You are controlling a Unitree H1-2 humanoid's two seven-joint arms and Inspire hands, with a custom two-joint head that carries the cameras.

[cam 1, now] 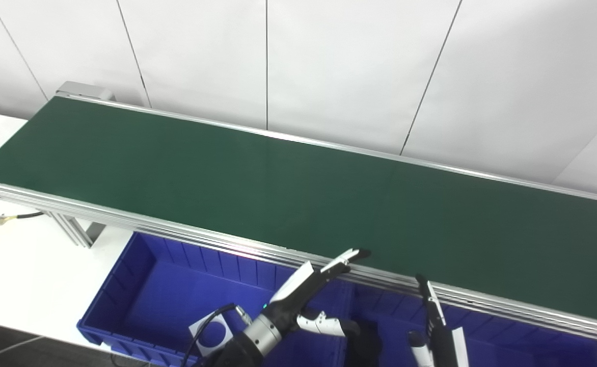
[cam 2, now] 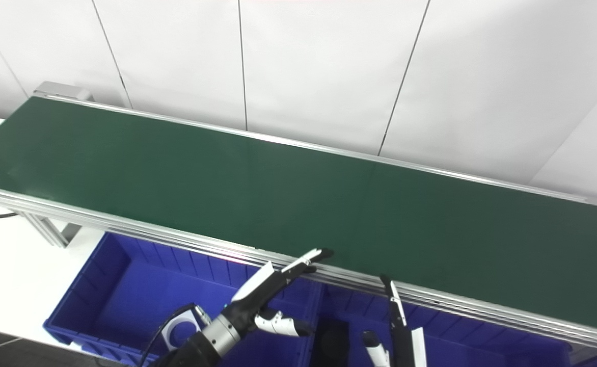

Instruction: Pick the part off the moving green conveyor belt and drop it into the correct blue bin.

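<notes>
Currently no part shows on the conveyor belt (cam 1: 298, 188). Keep your left hand (cam 1: 311, 288) spread, fingertips at the near rail, above the blue bin (cam 1: 140, 300) (right hand (cam 1: 433, 326) likewise empty); wait.

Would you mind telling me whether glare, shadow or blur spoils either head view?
Left eye view: even light, a small bright glint on the conveyor rail, green belt sharp, no hard shadows. Right eye view: the same glint, and the right hand is cut off by the bottom edge.

conveyor belt (cam 1: 298, 193): 1 | blue bins (cam 1: 166, 300): 3 | hands (cam 1: 308, 290): 2
</notes>
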